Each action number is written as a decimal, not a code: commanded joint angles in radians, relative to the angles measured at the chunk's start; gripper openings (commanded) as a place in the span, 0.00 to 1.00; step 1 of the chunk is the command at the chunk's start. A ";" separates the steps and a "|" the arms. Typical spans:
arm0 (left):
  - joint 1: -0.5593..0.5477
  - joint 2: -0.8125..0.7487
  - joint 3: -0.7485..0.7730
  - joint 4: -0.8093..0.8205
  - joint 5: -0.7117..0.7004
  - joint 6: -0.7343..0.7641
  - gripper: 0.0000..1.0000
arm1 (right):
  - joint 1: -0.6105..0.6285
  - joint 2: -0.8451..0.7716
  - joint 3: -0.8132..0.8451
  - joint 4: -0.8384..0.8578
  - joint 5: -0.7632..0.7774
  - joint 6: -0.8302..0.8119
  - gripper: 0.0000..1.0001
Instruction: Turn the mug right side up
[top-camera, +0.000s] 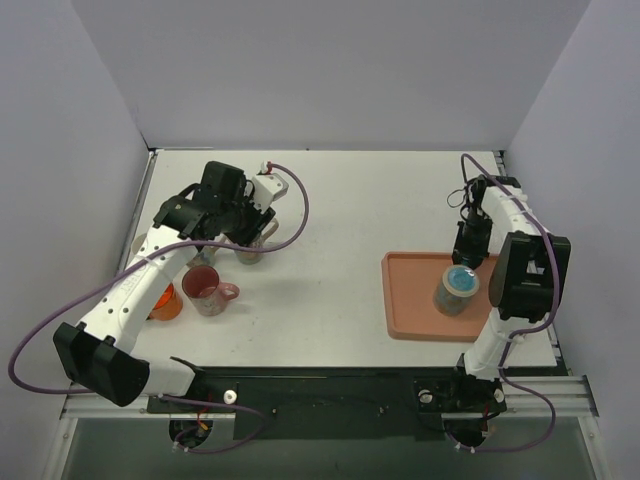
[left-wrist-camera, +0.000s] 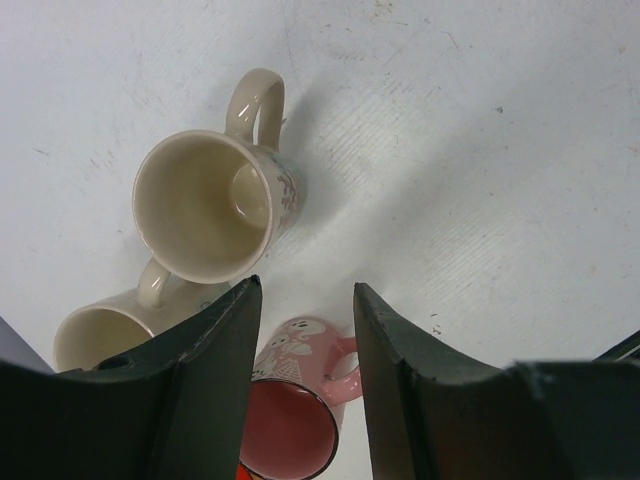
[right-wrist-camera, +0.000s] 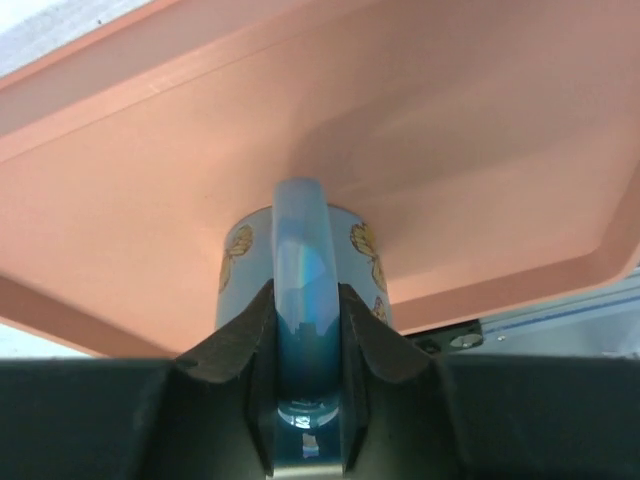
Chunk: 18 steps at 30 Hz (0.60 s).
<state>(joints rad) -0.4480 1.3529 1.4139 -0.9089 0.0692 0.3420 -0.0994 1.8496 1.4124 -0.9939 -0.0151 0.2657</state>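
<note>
One blue mug (top-camera: 458, 288) is what you are working on. It stands on the peach tray (top-camera: 410, 300) at the right of the table (top-camera: 340, 200), near the tray's middle. From above you see a round blue face turned upward, but you cannot tell whether that is its mouth or its base. In the right wrist view, yellow motifs show on its pale wall, and its handle (right-wrist-camera: 300, 290) points straight back at the camera.

Your right gripper (top-camera: 470, 245) is clenched on that handle, with one finger pressed against each side of the blue loop.

Well apart, at the left of the table, your left gripper (left-wrist-camera: 305, 290) hangs released over a cluster of cups, its jaws spread with nothing between them. Below it, a patterned cream mug (left-wrist-camera: 205, 205) stands mouth up. Another patterned cream mug (left-wrist-camera: 95, 335) sits just beside that one, touching or nearly so. A pink mug (left-wrist-camera: 295, 420) stands nearer the arm bases, also mouth up. An orange object (top-camera: 165, 300) sits partly hidden under the left arm, beside the pink mug.
</note>
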 joint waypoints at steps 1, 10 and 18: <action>0.005 -0.006 0.020 0.036 0.026 -0.018 0.52 | -0.005 -0.006 -0.010 -0.068 -0.017 -0.016 0.00; 0.003 0.009 0.048 0.019 0.044 -0.023 0.52 | 0.018 -0.226 -0.061 0.034 -0.187 -0.039 0.00; -0.003 0.018 0.065 0.016 0.076 -0.037 0.52 | 0.053 -0.382 -0.231 0.233 -0.266 -0.031 0.00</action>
<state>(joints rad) -0.4492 1.3693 1.4239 -0.9096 0.1070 0.3183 -0.0547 1.5017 1.2205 -0.7956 -0.1989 0.2337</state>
